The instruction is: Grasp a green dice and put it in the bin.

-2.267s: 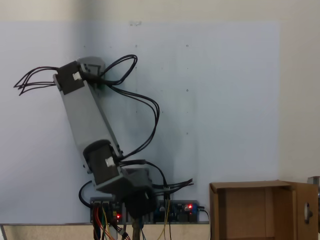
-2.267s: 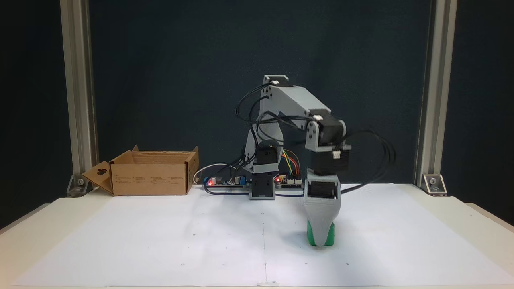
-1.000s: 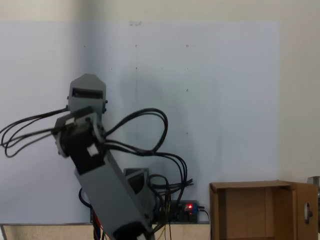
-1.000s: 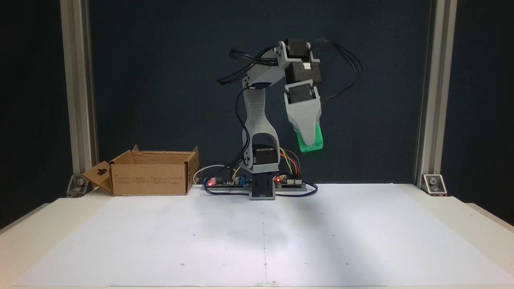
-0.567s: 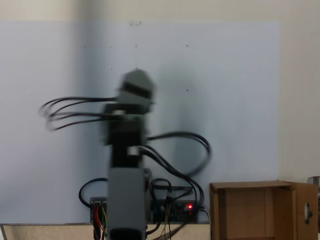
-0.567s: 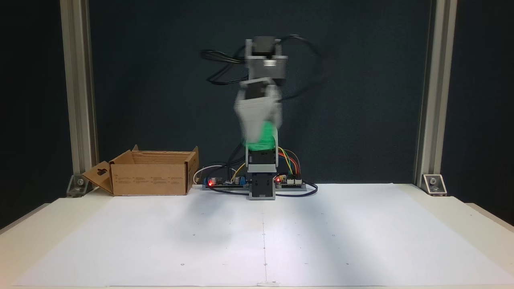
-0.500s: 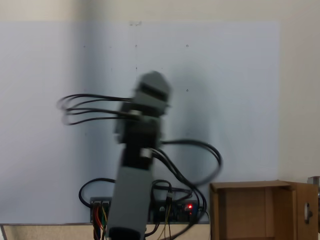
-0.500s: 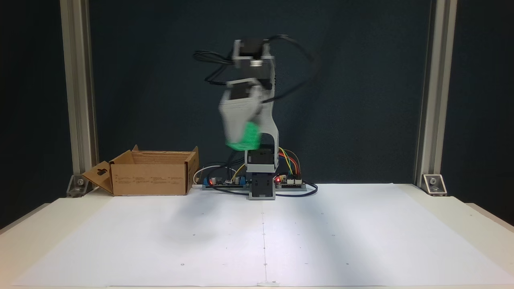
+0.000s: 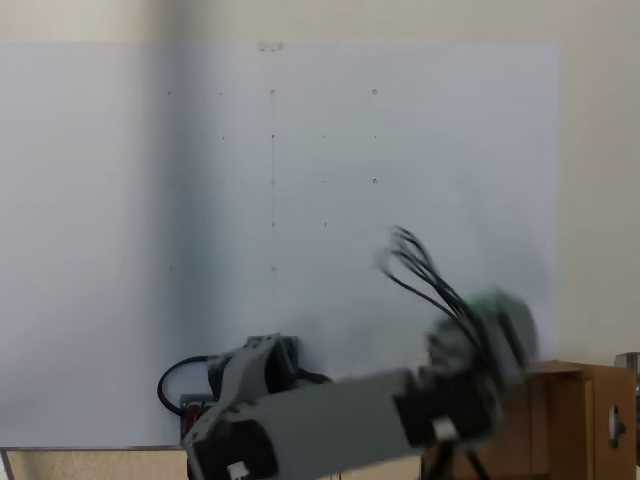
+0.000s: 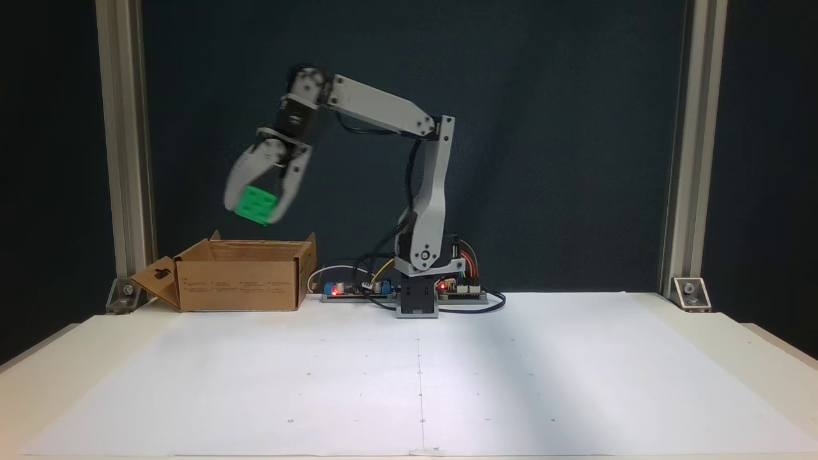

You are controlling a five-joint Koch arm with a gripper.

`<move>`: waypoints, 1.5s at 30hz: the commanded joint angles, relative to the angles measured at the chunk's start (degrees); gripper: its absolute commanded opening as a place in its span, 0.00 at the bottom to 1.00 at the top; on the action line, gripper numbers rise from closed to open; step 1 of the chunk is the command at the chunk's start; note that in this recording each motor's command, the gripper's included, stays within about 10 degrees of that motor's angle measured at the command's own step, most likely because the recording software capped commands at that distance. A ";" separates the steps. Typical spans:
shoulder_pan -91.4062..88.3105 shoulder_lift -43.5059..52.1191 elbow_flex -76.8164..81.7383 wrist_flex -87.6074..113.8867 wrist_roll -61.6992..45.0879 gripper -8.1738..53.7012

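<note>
The green dice [image 10: 256,204], a bright green cube with darker pips, hangs in the air between the grey jaws of my gripper [image 10: 254,207], which is shut on it. It is well above the open top of the bin [image 10: 239,275], a brown cardboard box with upright flaps at the back left of a fixed view. In a fixed view from above, my blurred arm [image 9: 340,425] stretches right to the bin [image 9: 570,420], and the gripper [image 9: 497,325] is a smear over its edge with the dice hidden.
The arm's base [image 10: 418,300] with circuit boards and coloured wires [image 10: 460,291] stands at the back centre of the white sheet [image 10: 415,377]. Aluminium posts [image 10: 121,147] flank the table at the back left and right. The bin's side flap [image 10: 153,281] folds outward.
The gripper closed on the dice on the sheet at the right, lifted it high, then swung left past the base to above the bin. The arm now reaches out left.
</note>
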 commanded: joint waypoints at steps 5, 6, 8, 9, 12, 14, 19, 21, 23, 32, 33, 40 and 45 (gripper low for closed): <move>16.00 -4.75 -9.49 -1.05 -9.05 0.32; 19.34 -6.15 -10.37 -1.05 -10.37 0.32; 23.82 -9.23 -11.25 -1.14 -13.18 0.32; 24.96 -10.28 -11.34 -1.23 -13.80 0.32; 27.69 -13.97 -11.34 -1.32 -15.91 0.32; 28.12 -14.68 -11.34 -1.23 -16.08 0.32; 28.56 -15.64 -11.34 -1.23 -16.00 0.54; 28.83 -16.88 -11.34 -1.14 -16.00 0.69; 28.83 -17.67 -11.34 -1.32 -15.91 0.82; 25.40 -17.23 -11.34 -9.14 -12.48 0.84; 23.99 -15.56 -11.34 -9.76 -11.25 0.84; 7.12 -4.83 -11.34 -10.37 -4.31 0.83; -8.88 1.23 -11.34 -10.37 -0.62 0.83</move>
